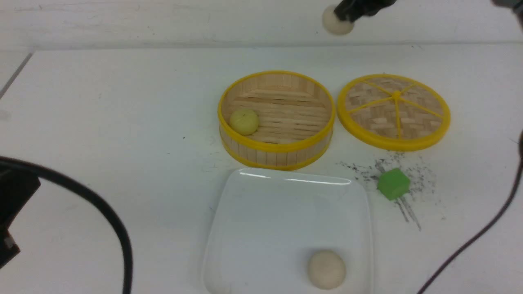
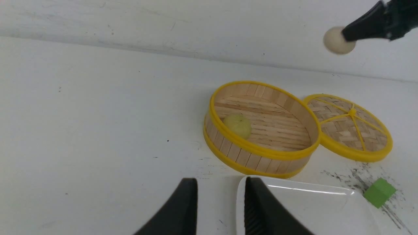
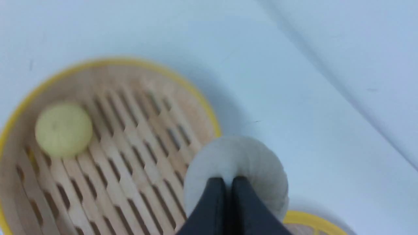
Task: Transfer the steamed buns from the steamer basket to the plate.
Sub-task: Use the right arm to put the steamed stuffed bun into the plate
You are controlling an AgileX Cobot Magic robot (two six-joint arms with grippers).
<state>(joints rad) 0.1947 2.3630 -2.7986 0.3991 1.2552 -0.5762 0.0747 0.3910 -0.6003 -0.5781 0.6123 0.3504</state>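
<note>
High over the steamer basket [image 1: 278, 157], your right fingers [image 3: 215, 199] pinch a cream-white bun [image 3: 241, 156]; left fingers [image 2: 187, 205] hang part open, high up and far left of the plate [image 1: 261, 212]. A yellow-green bun [image 1: 244, 121] lies in the basket; lid [image 1: 394, 111] and green cube [image 1: 393, 183] sit to its right

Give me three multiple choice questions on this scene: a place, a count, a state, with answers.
1. Where is the yellow-green bun? A) on the woven lid B) in the steamer basket C) beside the green cube
2. How many buns are in view? A) one B) two C) three
3. The right gripper is: A) open and empty B) shut on a cream bun C) resting on the table
Answers: B, it lies on the slats; C, one in the basket, one on the plate, one held; B, its fingers pinch it.
</note>
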